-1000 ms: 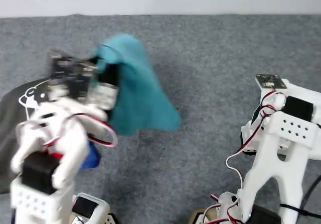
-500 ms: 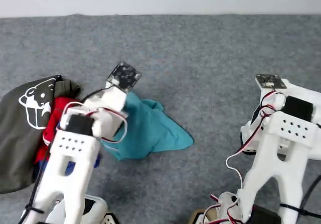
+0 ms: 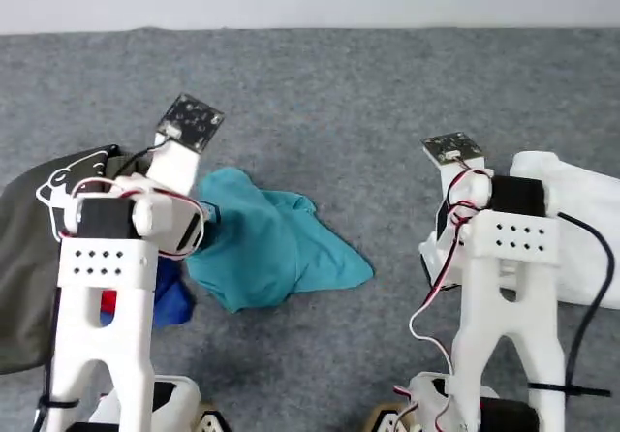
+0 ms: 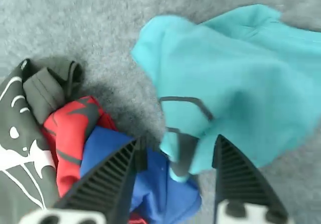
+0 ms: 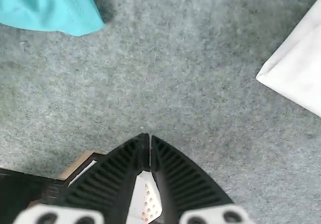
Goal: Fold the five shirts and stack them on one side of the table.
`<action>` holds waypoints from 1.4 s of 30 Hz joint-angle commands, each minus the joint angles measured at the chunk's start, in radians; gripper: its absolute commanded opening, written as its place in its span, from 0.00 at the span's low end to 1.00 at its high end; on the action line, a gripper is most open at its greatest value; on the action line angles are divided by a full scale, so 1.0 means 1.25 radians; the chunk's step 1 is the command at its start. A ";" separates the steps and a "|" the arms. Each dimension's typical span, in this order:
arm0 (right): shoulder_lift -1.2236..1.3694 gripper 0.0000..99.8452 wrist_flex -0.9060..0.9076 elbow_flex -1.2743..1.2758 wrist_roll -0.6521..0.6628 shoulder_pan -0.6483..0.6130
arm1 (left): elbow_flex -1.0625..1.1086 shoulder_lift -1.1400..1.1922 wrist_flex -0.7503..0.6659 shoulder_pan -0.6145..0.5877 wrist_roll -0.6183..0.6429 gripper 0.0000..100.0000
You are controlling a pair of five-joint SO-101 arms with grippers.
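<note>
A crumpled teal shirt (image 3: 271, 243) lies on the grey table just right of the left arm. In the left wrist view my left gripper (image 4: 179, 143) stands open over the near edge of the teal shirt (image 4: 235, 78), with a fold of it between the fingers but not pinched. Beside it sits a pile: a dark grey shirt with a white print (image 3: 39, 229) (image 4: 20, 128), a red one (image 4: 70, 128) and a blue one (image 4: 135, 184). My right gripper (image 5: 149, 136) is shut on nothing above bare table. A white shirt (image 3: 581, 219) (image 5: 301, 78) lies at the far right.
The table (image 3: 387, 93) is covered in grey carpet-like cloth, bare across the back and the middle. A corner of the teal shirt (image 5: 45, 8) shows in the right wrist view. The right arm's white frame (image 3: 504, 248) stands between the teal and white shirts.
The left arm lowered the teal shirt from the air onto the table and let it go. The right arm swung left, uncovering the white shirt.
</note>
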 commanded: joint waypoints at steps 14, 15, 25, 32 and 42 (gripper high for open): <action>-0.029 0.01 0.020 0.050 -0.007 -0.010 | 0.212 0.087 0.016 0.298 -0.007 0.22; -0.029 0.01 0.020 0.064 -0.007 -0.010 | 0.235 0.112 -0.025 0.292 -0.006 0.22; -0.034 0.01 0.020 0.101 -0.007 -0.010 | 0.267 0.303 -0.311 0.191 -0.001 0.16; -0.030 0.01 0.019 0.101 -0.007 -0.010 | 0.266 0.360 -0.340 0.199 -0.006 0.05; -0.035 0.01 0.019 0.101 -0.007 -0.010 | 0.182 0.134 -0.196 0.196 -0.002 0.01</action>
